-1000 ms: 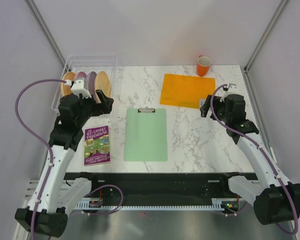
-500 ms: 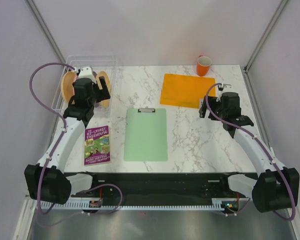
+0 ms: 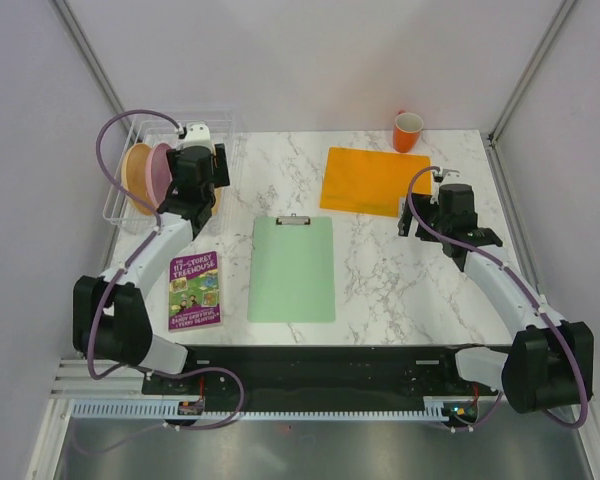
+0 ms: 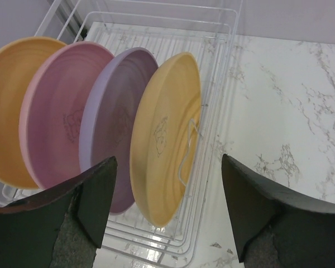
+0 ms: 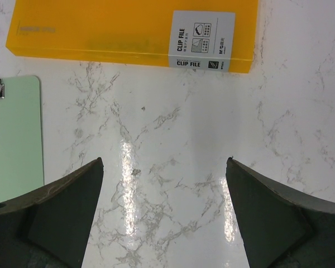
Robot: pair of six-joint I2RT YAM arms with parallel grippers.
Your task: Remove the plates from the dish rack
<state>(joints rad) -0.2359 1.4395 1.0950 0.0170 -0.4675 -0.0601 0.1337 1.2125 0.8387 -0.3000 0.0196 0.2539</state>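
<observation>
Four plates stand on edge in the white wire dish rack (image 4: 226,67) at the table's far left. In the left wrist view they are, left to right, yellow-orange (image 4: 11,106), pink (image 4: 56,111), lilac (image 4: 114,111) and yellow-orange (image 4: 167,111). From above only the left yellow-orange plate (image 3: 135,178) and the pink plate (image 3: 158,170) show beside the rack's wire (image 3: 150,122); my arm hides the others. My left gripper (image 4: 168,162) (image 3: 198,168) is open and empty, above the rightmost yellow-orange plate, jaws either side of it. My right gripper (image 5: 164,167) (image 3: 442,215) is open and empty above bare marble.
An orange clip file (image 3: 375,180) (image 5: 128,28) lies at the back right, with an orange mug (image 3: 408,131) behind it. A green clipboard (image 3: 292,268) (image 5: 14,139) lies mid-table. A purple book (image 3: 194,290) lies near the front left.
My left arm has stretched forward, bringing its gripper over the right-hand plates in the rack. My right gripper has drifted slightly lower.
</observation>
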